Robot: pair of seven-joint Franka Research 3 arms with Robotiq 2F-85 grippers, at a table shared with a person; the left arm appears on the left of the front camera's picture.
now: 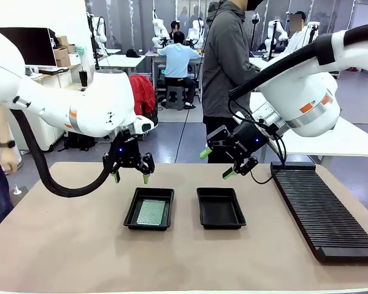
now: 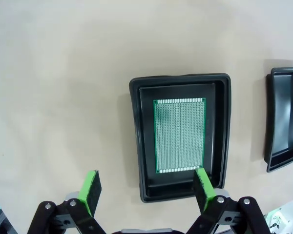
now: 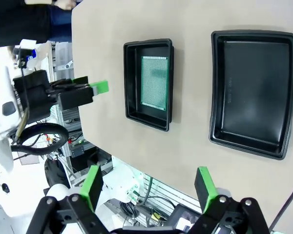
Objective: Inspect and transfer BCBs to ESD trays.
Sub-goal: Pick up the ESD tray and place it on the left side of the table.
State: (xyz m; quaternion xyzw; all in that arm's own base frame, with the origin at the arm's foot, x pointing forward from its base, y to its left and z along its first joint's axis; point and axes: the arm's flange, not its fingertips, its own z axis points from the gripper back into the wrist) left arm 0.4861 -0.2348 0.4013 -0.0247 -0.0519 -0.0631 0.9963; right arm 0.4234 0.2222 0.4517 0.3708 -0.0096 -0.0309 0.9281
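Two black ESD trays sit side by side mid-table. The left tray (image 1: 149, 208) (image 2: 180, 136) (image 3: 149, 84) holds one green BCB (image 1: 152, 212) (image 2: 179, 135) (image 3: 154, 81) lying flat on its floor. The right tray (image 1: 219, 208) (image 3: 251, 92) (image 2: 284, 119) has nothing in it. My left gripper (image 1: 130, 177) (image 2: 146, 187) hangs open just above and behind the left tray, nothing between its fingers. Raised above the right tray's far edge, my right gripper (image 1: 216, 163) (image 3: 149, 187) is tilted and open, holding nothing.
A long black ribbed rack (image 1: 322, 208) lies along the table's right side. A person in a grey jacket (image 1: 227, 61) stands at the far edge. Another person's arm (image 1: 0, 153) shows at the far left. Bare table lies in front of the trays.
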